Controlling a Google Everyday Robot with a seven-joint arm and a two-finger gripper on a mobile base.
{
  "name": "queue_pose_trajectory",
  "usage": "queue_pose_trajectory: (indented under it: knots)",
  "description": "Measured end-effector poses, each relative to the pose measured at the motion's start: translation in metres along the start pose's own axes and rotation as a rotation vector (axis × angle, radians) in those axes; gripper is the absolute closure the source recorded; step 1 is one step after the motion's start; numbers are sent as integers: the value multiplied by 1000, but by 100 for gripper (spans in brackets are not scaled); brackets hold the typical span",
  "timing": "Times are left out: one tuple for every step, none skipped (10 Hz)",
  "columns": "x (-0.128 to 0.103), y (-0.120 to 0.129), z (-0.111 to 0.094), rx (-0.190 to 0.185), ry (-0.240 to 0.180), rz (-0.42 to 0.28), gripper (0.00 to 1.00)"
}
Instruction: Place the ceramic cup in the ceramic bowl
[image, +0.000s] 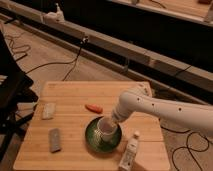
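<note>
The white ceramic cup (106, 127) sits tilted inside the dark green ceramic bowl (95, 140) at the front middle of the wooden table (70, 105). My gripper (114, 120), at the end of the white arm reaching in from the right, is at the cup's upper right side, right over the bowl. The arm's end hides where the gripper meets the cup.
An orange carrot-like piece (93, 108) lies just behind the bowl. A white squeeze tube (129, 152) lies right of the bowl near the front edge. A pale block (48, 110) and a grey block (55, 139) lie on the left. Cables run across the floor behind.
</note>
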Motion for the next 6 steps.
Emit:
queue_pose_trajectory:
  knots:
    - [-3,-1,-7,15,-7,-5,30]
    - [-6,-2,-14,28,-14,-11,30]
    - [-8,-3,-23,46,-24,-15,30]
    - [-12,-6,-34,67,-38,-19,30]
    - [-17,-8,-45,87,-60,-23,30]
    - [-23,-10,-55,101,-87,-23,30]
